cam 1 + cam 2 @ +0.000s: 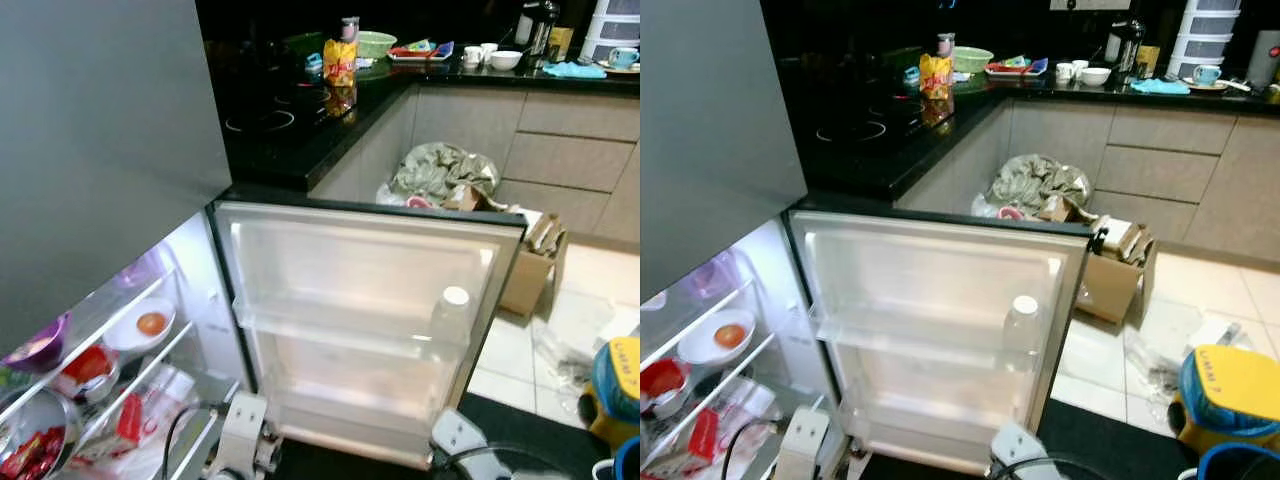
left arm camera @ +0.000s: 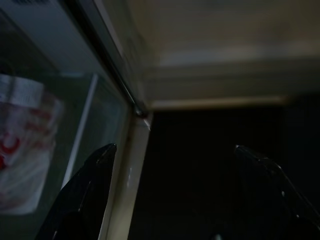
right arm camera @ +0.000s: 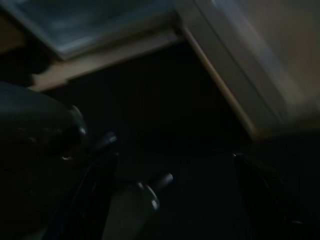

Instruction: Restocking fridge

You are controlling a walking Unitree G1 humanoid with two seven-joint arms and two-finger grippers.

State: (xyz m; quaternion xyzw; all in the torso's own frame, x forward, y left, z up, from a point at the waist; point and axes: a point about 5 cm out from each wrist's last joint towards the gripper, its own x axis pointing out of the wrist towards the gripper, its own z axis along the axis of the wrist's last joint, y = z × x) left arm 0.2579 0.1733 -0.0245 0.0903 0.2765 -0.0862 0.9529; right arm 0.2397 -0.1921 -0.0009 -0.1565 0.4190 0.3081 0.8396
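The fridge stands open, its white door (image 1: 370, 270) swung out in front of me. One clear bottle with a white cap (image 1: 452, 312) stands in the door's middle rack. Inside, on the left, the lit shelves hold a white bowl with a round orange thing (image 1: 142, 327), a purple bowl (image 1: 40, 345) and red packets (image 1: 128, 420). Both arms hang low below the door. My left gripper (image 2: 172, 155) is open beside the fridge's bottom edge. My right gripper (image 3: 170, 160) is open over a dark floor, where a bottle-like shape (image 3: 135, 200) lies dimly.
A black counter (image 1: 300, 140) with a yellow snack bag (image 1: 340, 62) runs behind the door. A grey bundle (image 1: 440, 170) and a cardboard box (image 1: 535, 265) sit on the tiled floor to the right. A yellow-and-blue object (image 1: 615, 385) stands at far right beside a dark mat (image 1: 540, 440).
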